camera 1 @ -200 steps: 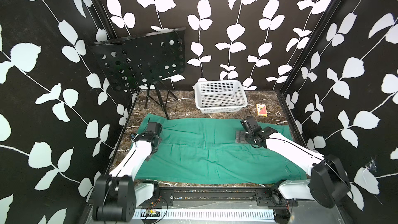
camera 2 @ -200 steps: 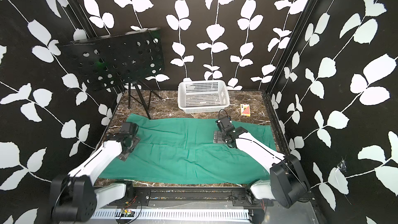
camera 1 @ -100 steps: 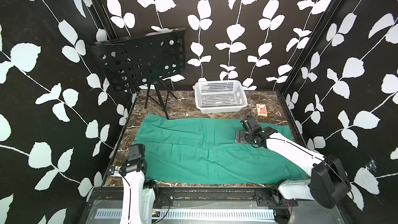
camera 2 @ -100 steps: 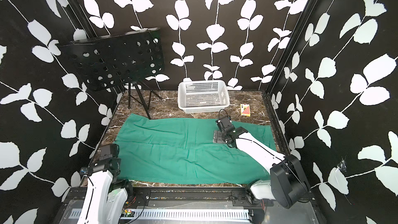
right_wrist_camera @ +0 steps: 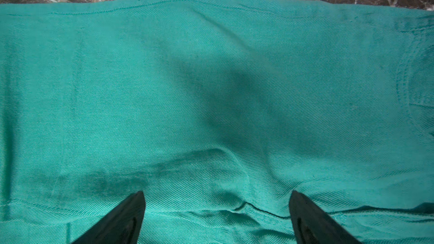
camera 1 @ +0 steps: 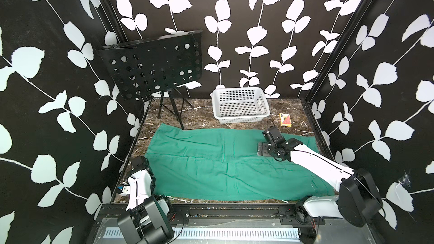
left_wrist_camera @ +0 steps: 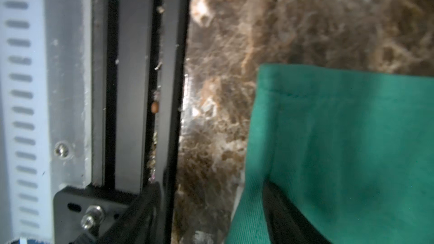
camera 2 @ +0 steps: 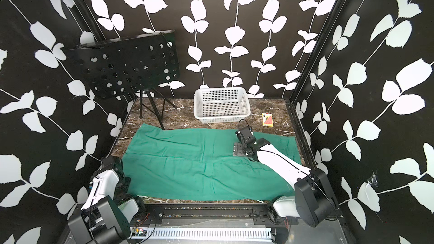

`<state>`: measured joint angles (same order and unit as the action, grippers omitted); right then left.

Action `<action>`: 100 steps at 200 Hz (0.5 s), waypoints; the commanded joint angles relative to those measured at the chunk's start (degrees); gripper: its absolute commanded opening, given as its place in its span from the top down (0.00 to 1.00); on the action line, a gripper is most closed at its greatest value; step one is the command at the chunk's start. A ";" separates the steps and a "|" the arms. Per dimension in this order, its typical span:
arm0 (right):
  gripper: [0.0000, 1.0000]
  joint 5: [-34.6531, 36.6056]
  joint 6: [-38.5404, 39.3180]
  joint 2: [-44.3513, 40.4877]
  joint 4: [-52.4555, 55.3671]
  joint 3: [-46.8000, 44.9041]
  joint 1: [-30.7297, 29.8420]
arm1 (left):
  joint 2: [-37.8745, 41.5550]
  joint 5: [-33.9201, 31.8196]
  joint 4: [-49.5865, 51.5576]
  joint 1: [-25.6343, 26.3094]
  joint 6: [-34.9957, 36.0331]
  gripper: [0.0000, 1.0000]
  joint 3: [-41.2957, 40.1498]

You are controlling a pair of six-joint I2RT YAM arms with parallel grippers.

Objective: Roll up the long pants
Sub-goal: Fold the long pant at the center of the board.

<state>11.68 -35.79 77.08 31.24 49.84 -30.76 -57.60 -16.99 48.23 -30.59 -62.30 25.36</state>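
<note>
Long pants (camera 1: 211,160) lie flat, full length left to right across the tabletop (camera 1: 199,113), legs side by side; no turn of a roll anywhere. Right tool (right_wrist_camera: 216,193): jaws wide, tips hovering above the cloth toward the far right. Left tool (left_wrist_camera: 209,198) at the near-left hem corner, jaws apart astride the edge (not clamped, as far as I can see). By my reading the whole rolling job remains.
</note>
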 commanded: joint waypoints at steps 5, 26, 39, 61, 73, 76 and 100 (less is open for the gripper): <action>0.02 1.41 -0.85 -0.54 1.06 1.13 -0.29 | 3.59 0.20 1.41 -0.31 4.05 0.33 1.35; 0.02 1.13 -0.87 0.03 0.95 1.46 -0.31 | 6.26 -1.01 3.40 -0.34 4.90 0.33 3.07; 0.02 1.13 -0.71 0.42 1.16 1.87 -0.33 | 6.39 -1.06 4.48 -0.33 4.70 0.33 3.93; 0.02 1.21 -0.68 0.54 1.29 2.27 -0.28 | 6.30 -0.34 3.07 -0.30 4.62 0.33 3.06; 0.02 1.23 -0.75 0.49 1.28 2.22 -0.31 | 5.75 0.58 1.02 -0.33 4.17 0.34 1.71; 0.02 1.24 -0.77 0.39 1.35 2.10 -0.27 | 5.56 0.88 0.39 -0.32 4.05 0.34 1.28; 0.02 1.76 -1.04 -0.23 1.94 1.77 -0.13 | 2.66 3.02 -5.30 -0.29 3.25 0.40 -1.63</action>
<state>11.86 -35.90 77.10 31.99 49.87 -30.76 -52.62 -16.03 47.35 -30.68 -58.67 26.65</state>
